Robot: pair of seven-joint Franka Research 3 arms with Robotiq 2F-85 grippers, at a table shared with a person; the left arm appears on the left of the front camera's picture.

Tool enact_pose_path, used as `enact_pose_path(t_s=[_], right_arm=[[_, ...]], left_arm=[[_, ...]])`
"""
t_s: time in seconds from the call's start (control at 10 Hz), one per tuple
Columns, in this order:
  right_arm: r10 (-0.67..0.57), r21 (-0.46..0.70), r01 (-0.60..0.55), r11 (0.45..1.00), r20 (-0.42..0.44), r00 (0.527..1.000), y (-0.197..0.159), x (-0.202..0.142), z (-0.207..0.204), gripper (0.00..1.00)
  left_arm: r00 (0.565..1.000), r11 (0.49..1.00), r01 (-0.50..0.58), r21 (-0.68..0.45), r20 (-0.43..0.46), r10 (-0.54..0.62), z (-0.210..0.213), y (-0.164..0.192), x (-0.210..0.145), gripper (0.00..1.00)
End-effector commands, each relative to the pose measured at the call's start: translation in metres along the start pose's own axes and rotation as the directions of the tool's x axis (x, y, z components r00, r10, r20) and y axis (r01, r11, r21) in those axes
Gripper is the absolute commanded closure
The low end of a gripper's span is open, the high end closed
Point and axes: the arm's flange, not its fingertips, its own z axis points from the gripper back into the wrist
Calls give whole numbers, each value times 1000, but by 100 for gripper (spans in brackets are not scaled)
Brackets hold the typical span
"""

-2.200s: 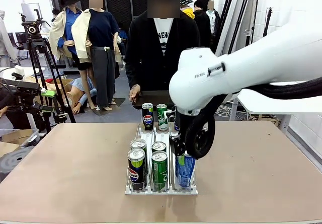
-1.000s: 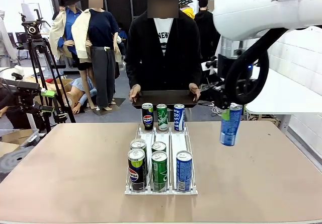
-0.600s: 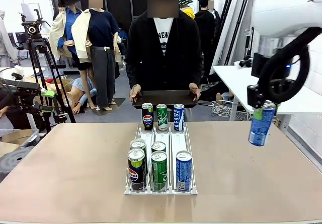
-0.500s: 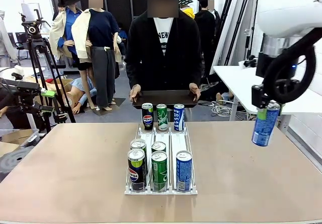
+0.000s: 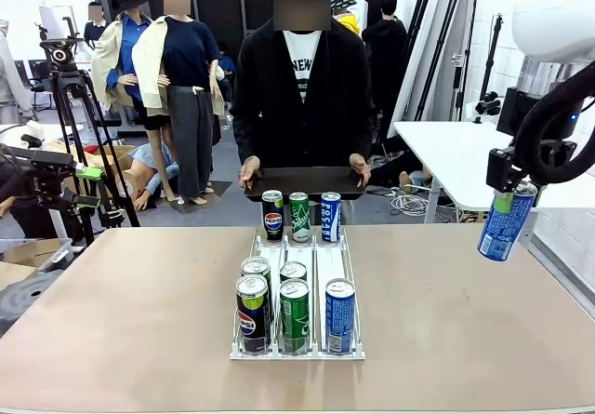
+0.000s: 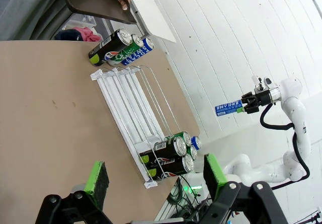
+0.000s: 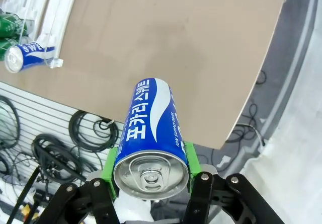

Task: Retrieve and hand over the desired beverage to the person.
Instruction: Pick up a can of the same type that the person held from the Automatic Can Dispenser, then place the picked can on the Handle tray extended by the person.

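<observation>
Bench (image 5: pixel 139 321): lies below your right hand (image 5: pixel 511 195) and to its left. The hand hangs raised over the bench's right edge.
Person (image 5: pixel 299 98): stands at the far side of the bench, well apart from your right hand and off to its left. Judged to be the receiver, not yet served.
Tray (image 5: pixel 302 182): dark and flat, gripped at both ends by the person's hands (image 5: pixel 248 169). It sits farther out than your right hand and lower, with nothing on it. It looks like the likely drop point.
Rack (image 5: pixel 330 258): white, three lanes, mid-bench, down and left of your right hand. Three cans stand at its far end and more at its near end, one of them blue (image 5: pixel 340 316).
Right hand: clamped across the top of the blue can (image 5: pixel 505 225), green pads on either side of the rim. The can hangs below it, tilted slightly, clear of the bench.
Left hand (image 6: pixel 155 176): fingers spread wide and holding nothing, hanging above the bench with the rack ahead of it.
Blue can: the task's beverage, in your right hand and off the rack, touching neither bench nor tray.
Done, as judged: retrieval. The can is lifted and carried clear.
Left, as judged: the whole handover. You must bring the can leftward and outward to the tray or the person's hand, then release it.
</observation>
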Motion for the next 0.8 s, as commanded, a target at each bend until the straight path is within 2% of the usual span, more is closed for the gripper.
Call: enact_pose_path(t_s=[0.0,0.7], right_arm=[[-6,1,6,1000,-9,1000,0,-1,-2,100],[-6,1,6,1000,-9,1000,0,-1,-2,100]], left_arm=[[1000,1000,2,2,-3,-2,1,-1,0,0],[1000,1000,2,2,-3,-2,1,-1,0,0]])
